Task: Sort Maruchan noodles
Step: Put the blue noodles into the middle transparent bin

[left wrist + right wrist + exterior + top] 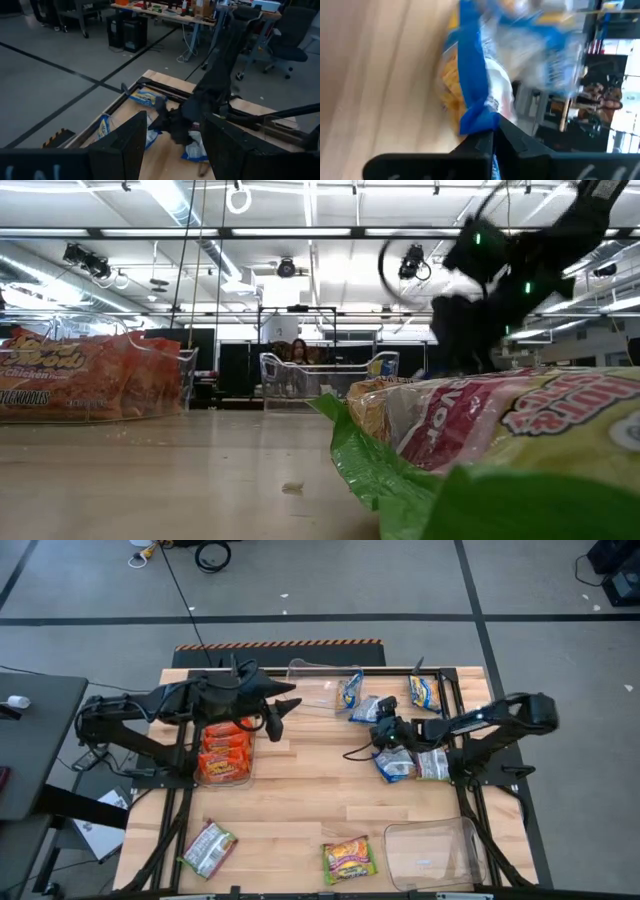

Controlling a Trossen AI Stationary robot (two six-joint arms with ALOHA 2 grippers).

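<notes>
Several blue-and-yellow Maruchan noodles packets [350, 690] lie flat on the far right of the wooden table. My right gripper [380, 730] is among them, shut on one blue packet [485, 65]. Orange packets [224, 748] lie stacked in a clear tray on the left. My left gripper [288, 708] hovers open and empty [172, 155] just beyond that tray. A silver-and-red packet [208, 848] and a yellow-green one [347, 860] lie flat near the front edge. My right gripper pinches the blue packet's blue sealed edge [481, 119] between its two shut fingers. The fingers come slanting down from the table's right. The rest of the packet stretches away beyond the fingertips, over the wood; I cannot tell whether it is clear of the table.
A clear tray [312, 682] with a blue packet in it stands at the far edge, and an empty one at the near right corner. Two more blue packets [412, 766] lie under my right arm. Bare wood spans the table's middle [310, 780].
</notes>
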